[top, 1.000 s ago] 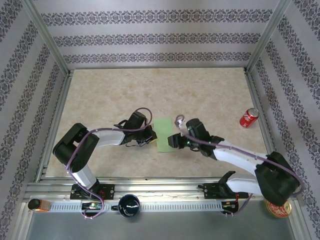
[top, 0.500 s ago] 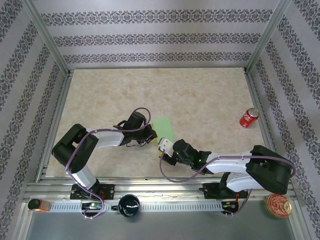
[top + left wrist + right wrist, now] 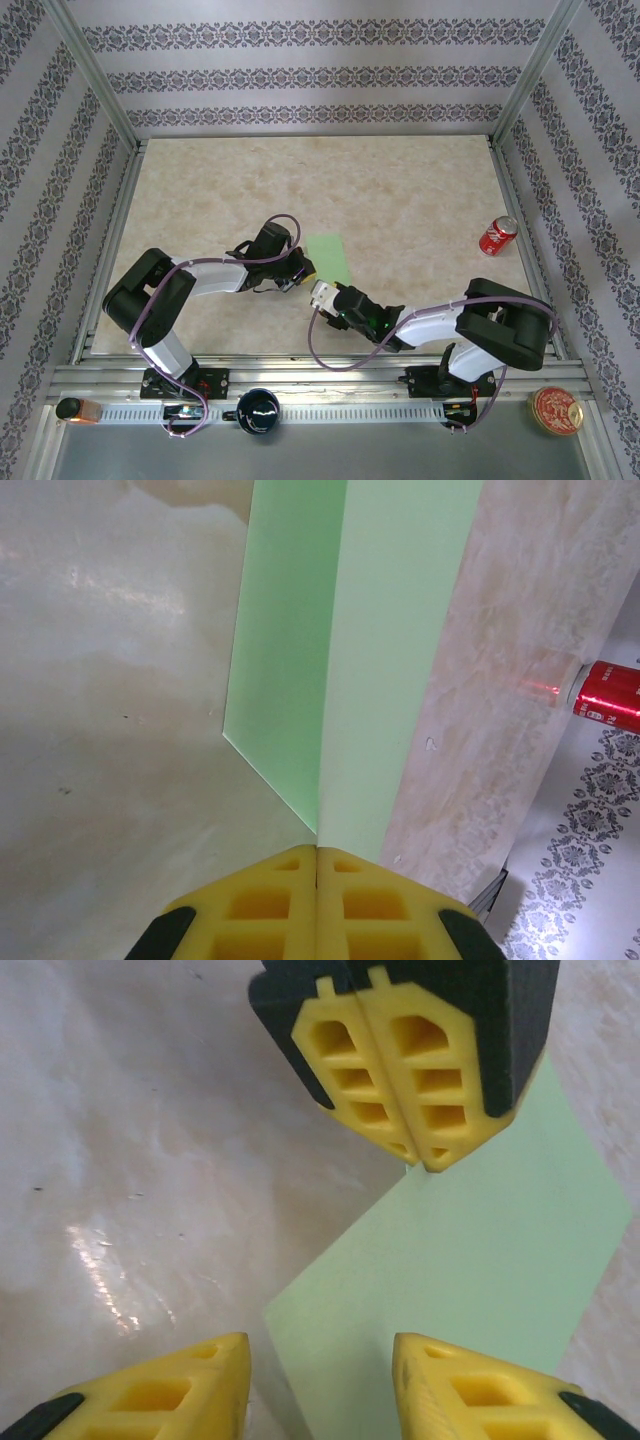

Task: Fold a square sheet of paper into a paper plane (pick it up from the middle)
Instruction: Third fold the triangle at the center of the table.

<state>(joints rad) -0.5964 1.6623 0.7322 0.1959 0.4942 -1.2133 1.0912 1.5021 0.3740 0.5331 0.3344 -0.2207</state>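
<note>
Presently: left jaws pinched tight on end of folded square sheet of paper (image 3: 331, 256), resting on bench (image 3: 400, 190); right jaws part-open, empty, just beside its near corner.

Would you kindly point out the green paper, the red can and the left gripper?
green paper (image 3: 330, 258): top view, its middle.
red can (image 3: 497, 235): top view, its side.
left gripper (image 3: 317, 853): left wrist view, seam between shut fingertips.

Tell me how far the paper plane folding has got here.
Done: the square sheet of paper lies as a narrow rectangle with one lengthwise crease. In hand: the left gripper is shut on its edge, while the right gripper is open at a corner. Left: nose and wing folds; the sheet has no pointed tip yet.
</note>
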